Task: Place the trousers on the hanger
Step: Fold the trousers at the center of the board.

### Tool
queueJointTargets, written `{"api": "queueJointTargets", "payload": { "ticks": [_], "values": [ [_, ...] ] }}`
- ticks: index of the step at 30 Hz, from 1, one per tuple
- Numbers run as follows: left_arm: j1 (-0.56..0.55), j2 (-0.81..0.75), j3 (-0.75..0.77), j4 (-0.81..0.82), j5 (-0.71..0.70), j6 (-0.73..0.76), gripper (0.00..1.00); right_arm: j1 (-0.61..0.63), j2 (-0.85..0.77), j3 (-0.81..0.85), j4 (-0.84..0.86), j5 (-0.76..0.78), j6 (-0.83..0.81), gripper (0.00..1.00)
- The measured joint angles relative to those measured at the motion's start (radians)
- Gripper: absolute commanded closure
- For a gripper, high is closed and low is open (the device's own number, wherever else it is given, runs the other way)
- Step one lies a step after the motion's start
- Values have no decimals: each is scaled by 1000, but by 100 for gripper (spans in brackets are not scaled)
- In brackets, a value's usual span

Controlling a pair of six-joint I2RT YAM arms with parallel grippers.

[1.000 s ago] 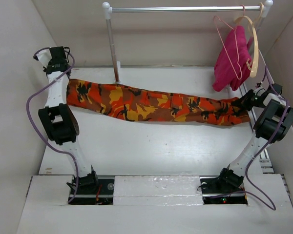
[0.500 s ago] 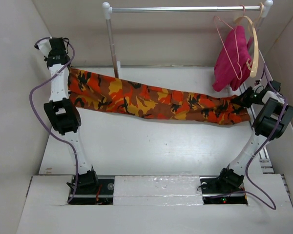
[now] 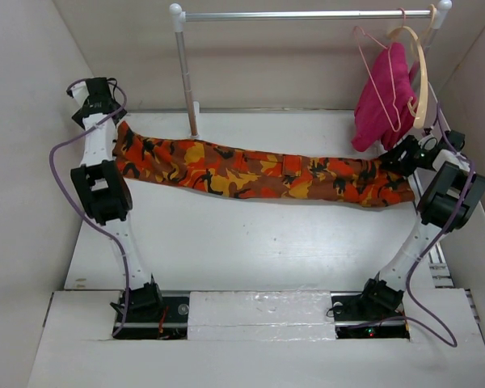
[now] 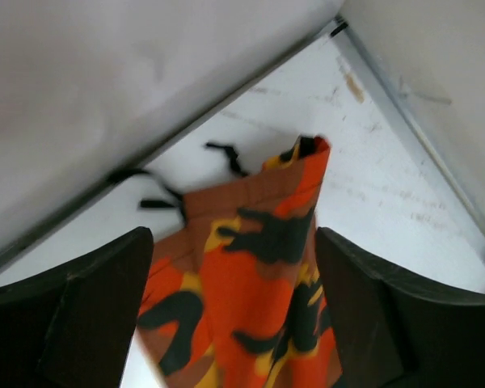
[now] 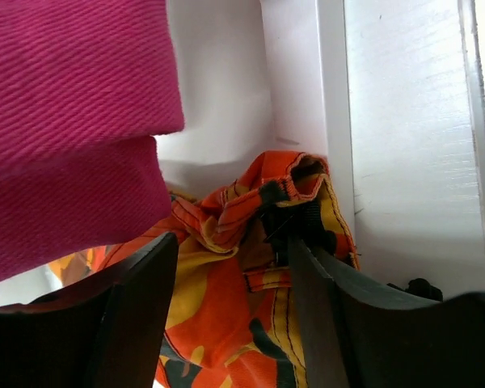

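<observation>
Trousers [image 3: 259, 174] lie stretched across the table [image 3: 250, 242] from 9 to 3 o'clock. The hanger [image 3: 365, 39] hangs on the rail [image 3: 307, 14] at 1 o'clock, crowded by a magenta cloth [image 3: 381, 97] and a wooden hanger [image 3: 421, 73]. A second ago both grippers pinched the trouser ends; now the left gripper [image 4: 234, 267] and right gripper [image 5: 234, 275] stand open astride the fabric. The magenta cloth fills the right wrist view's 10 o'clock, and the hanger's lower wire is hard to trace.
</observation>
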Motion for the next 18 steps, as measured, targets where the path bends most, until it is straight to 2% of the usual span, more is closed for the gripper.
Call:
{"api": "queueJointTargets", "payload": {
  "ticks": [4, 8, 11, 13, 14, 15, 16, 17, 18],
  "values": [
    [7, -235, -287, 55, 24, -22, 42, 1, -21, -2, -11, 7, -31, 36],
    [65, -444, -597, 167, 170, -72, 52, -12, -100, -72, -3, 35, -73, 36],
    [133, -486, -765, 257, 302, -115, 52, -35, -203, -159, -5, 55, -106, 39],
    [164, -462, -806, 277, 362, -136, 53, -53, -280, -225, 13, 69, -126, 43],
    [168, -443, -811, 289, 391, -146, 53, -61, -321, -261, 19, 75, -133, 56],
    [168, -425, -810, 306, 419, -156, 59, -67, -363, -305, 36, 79, -142, 69],
    [164, -404, -805, 324, 446, -167, 61, -71, -402, -349, 53, 85, -149, 81],
    [160, -386, -797, 336, 465, -173, 62, -72, -438, -391, 63, 92, -153, 100],
    [155, -363, -777, 341, 484, -180, 68, -72, -468, -430, 74, 97, -159, 100]
  ]
}}
